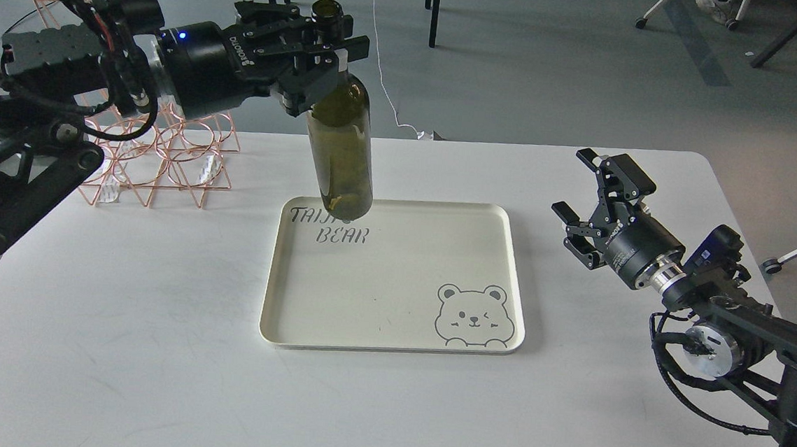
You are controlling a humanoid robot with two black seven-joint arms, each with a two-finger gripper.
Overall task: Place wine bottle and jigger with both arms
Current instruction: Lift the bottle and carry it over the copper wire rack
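The wine bottle (339, 153) is a tall dark olive-green glass bottle hanging upright in the air above the back left part of the cream tray (391, 335). My left gripper (323, 43) is shut on its neck just below the mouth. My right gripper (586, 194) is open and empty above the table, to the right of the tray. The jigger is not in view.
A copper wire rack (157, 164) stands on the white table (151, 346) at the back left, under my left arm. The tray bears a bear drawing and lettering. Chair legs and cables are on the floor behind the table.
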